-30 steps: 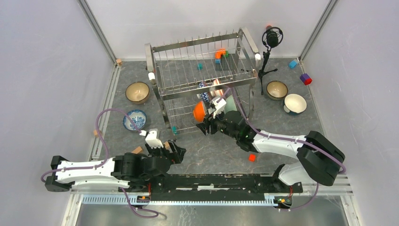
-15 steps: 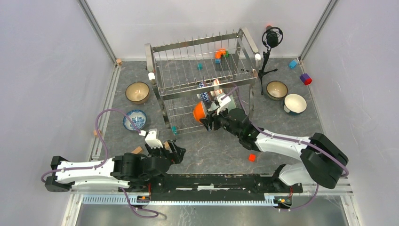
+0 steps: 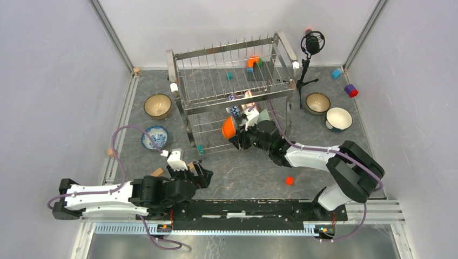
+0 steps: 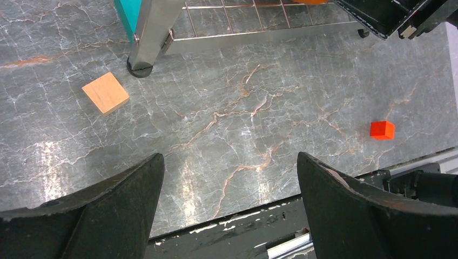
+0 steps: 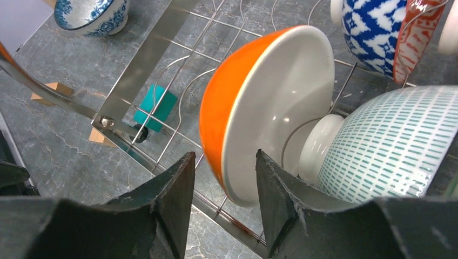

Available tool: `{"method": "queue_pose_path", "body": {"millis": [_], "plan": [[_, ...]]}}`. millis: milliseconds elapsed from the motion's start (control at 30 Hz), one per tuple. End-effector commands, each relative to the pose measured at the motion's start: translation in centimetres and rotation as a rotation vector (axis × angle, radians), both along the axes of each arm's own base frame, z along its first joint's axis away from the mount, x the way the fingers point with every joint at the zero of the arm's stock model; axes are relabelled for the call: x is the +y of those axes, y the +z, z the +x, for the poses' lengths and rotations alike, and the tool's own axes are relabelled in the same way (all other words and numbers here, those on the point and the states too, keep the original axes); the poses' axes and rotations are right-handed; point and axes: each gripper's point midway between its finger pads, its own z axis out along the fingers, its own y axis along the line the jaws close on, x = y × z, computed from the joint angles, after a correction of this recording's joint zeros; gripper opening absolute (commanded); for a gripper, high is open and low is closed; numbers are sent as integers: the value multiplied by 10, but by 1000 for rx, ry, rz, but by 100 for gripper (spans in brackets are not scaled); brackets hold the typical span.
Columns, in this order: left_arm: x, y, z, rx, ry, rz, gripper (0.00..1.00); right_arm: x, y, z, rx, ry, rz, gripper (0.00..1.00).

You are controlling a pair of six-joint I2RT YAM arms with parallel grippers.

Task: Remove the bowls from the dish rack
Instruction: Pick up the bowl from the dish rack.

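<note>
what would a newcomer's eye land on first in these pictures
The shiny steel dish rack at the back middle of the table, far bigger than anything else. Then the orange bowl standing on edge in its lower tier, the right tool straddling its rim. Other bowls sit on the table left of the rack and right of it.
</note>
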Motion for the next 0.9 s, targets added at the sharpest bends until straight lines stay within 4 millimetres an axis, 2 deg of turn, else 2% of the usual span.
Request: {"method": "queue_pose_path", "body": {"millis": [0,667,867], "plan": [[-2,0,4,-5,37,-37,98,13,14,7,4,25,70,47],[-3,3,6,-17,43,-34,98,20,37,-5,40,157,274,0],[-3,4,6,-20,42,-33,98,20,54,-13,32,206,367,0]]}}
